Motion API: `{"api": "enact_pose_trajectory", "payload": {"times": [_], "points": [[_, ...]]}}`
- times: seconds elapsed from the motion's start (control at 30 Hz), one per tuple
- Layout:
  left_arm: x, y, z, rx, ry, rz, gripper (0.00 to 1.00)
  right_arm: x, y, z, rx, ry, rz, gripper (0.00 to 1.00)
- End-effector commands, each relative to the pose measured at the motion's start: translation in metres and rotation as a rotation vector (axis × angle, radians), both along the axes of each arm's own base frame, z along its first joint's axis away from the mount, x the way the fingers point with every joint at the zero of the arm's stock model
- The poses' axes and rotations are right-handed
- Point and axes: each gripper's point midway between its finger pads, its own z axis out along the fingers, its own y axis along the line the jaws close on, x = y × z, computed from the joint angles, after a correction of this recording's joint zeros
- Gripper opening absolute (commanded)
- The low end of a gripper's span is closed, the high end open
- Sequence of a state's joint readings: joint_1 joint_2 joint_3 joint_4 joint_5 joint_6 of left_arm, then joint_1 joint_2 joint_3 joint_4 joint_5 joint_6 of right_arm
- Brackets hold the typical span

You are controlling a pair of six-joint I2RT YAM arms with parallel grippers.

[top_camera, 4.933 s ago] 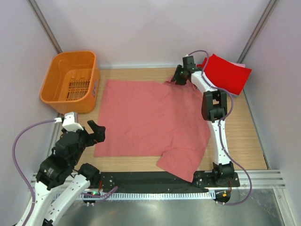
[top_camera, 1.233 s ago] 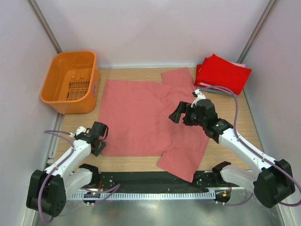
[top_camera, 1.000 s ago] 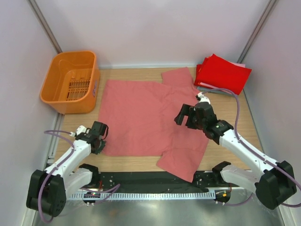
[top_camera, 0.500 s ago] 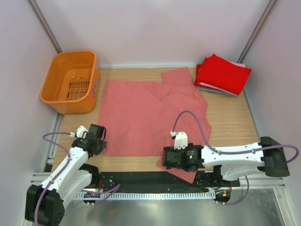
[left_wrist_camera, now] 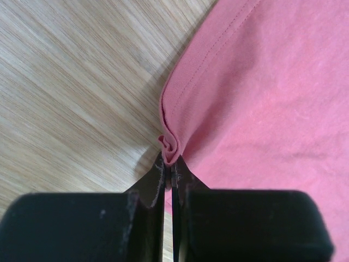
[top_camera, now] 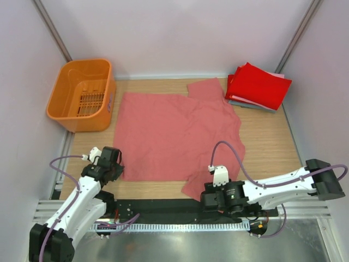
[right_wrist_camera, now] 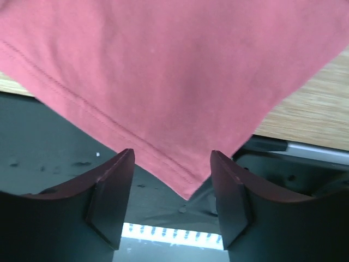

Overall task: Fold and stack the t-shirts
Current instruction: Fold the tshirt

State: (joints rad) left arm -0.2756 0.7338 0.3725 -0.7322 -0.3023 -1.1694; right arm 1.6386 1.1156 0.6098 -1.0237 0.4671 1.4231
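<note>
Salmon-pink shirt [top_camera: 174,136] lies flat mid-frame; left gripper [left_wrist_camera: 170,169] has clamped its lower-left corner, and right gripper [right_wrist_camera: 170,169], just swung to bottom centre, straddles the sleeve tip [right_wrist_camera: 188,188] half-open, so 2-handed folding looks ready to begin.

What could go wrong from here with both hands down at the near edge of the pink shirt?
The left hand pinches only a tiny bunch at the hem corner of the salmon-pink shirt, so it may slip out on lifting. The right hand stands open around the sleeve tip, which overhangs the black base plate; closing could catch just the point, leaving an uneven fold.
</note>
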Motion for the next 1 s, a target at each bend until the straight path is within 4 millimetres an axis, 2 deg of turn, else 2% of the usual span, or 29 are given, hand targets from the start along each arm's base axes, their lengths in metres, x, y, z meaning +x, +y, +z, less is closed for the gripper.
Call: {"api": "enact_pose_trajectory", "payload": {"times": [0.0,0.13,0.23,0.47,0.57,0.6,0.73,0.77,0.93,0.97], "points": [[0.005,-0.004,0.002,-0.011,-0.027,-0.017,0.0,-0.003,0.027,0.001,0.191,0.023,-0.043,0.63],[0.005,-0.004,0.001,-0.008,-0.02,-0.02,0.0,-0.012,0.037,-0.011,0.185,0.069,-0.005,0.62],[0.005,-0.003,0.001,-0.007,-0.019,-0.02,0.0,-0.013,0.046,-0.011,0.169,0.069,0.025,0.63],[0.005,-0.004,0.002,-0.013,-0.028,-0.024,0.0,-0.016,0.041,-0.027,0.098,0.083,0.038,0.62],[0.004,-0.004,0.0,-0.012,-0.023,-0.024,0.0,-0.016,0.036,-0.033,0.095,0.085,0.026,0.55],[0.005,-0.004,0.001,-0.012,-0.023,-0.024,0.0,-0.016,0.034,-0.033,0.099,0.088,0.025,0.48],[0.005,-0.004,0.0,-0.01,-0.023,-0.026,0.0,-0.019,0.027,-0.042,0.108,0.106,0.008,0.34],[0.006,-0.004,0.0,-0.01,-0.023,-0.026,0.0,-0.019,0.025,-0.044,0.107,0.106,0.005,0.27],[0.006,-0.006,0.003,-0.019,-0.028,-0.033,0.0,-0.019,0.023,-0.043,0.101,0.109,0.007,0.08],[0.005,-0.006,0.005,-0.02,-0.029,-0.034,0.0,-0.019,0.022,-0.04,0.092,0.107,0.007,0.02]]}}
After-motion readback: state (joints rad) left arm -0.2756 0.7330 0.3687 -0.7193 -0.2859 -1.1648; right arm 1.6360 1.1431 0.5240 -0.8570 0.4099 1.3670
